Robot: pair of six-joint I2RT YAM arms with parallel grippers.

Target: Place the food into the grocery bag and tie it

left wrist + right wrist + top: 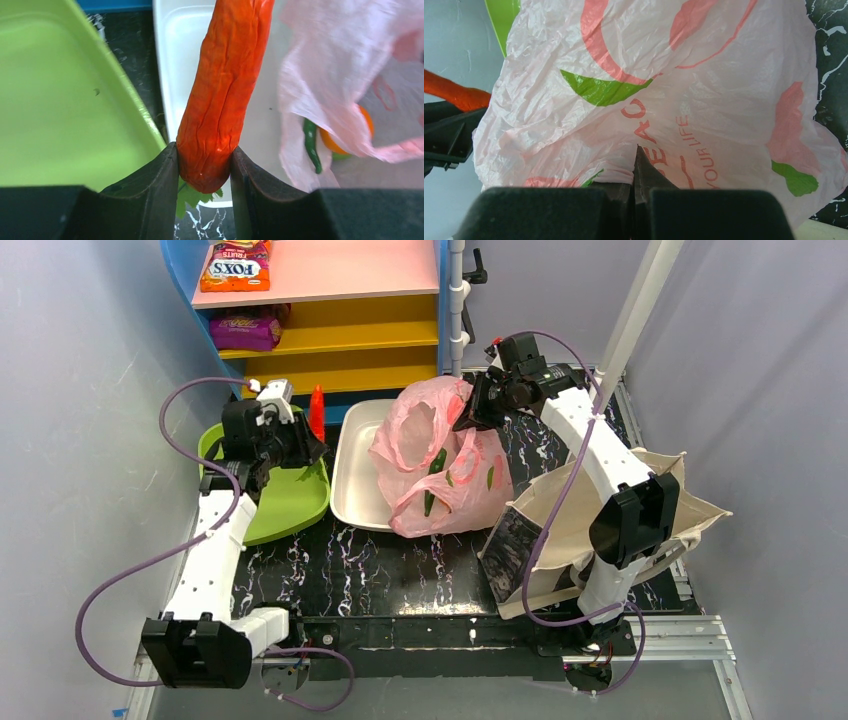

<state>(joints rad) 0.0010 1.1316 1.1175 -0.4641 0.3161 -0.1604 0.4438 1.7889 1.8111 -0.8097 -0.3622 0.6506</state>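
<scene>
The pink grocery bag (pixel 440 455) lies crumpled over the right part of a white tray (pixel 355 480). Green chilli pieces (pixel 437 462) show through its plastic. In the left wrist view the bag (pixel 340 65) holds a green chilli (pixel 311 145) and the orange fruit (pixel 334 145). The cabbage-like vegetable is hidden. My left gripper (pixel 296 445) (pixel 204 156) is shut on the thick end of a long wrinkled orange-red carrot-like piece (pixel 222 90), held above the gap between the two trays. My right gripper (pixel 470 408) (pixel 635 167) is shut on the bag's top edge (pixel 664 100).
A lime green tray (pixel 290 502) sits left of the white tray. A beige canvas tote (pixel 560 540) stands at the right under my right arm. A coloured shelf (pixel 330 335) with snack packets (pixel 236 268) stands at the back.
</scene>
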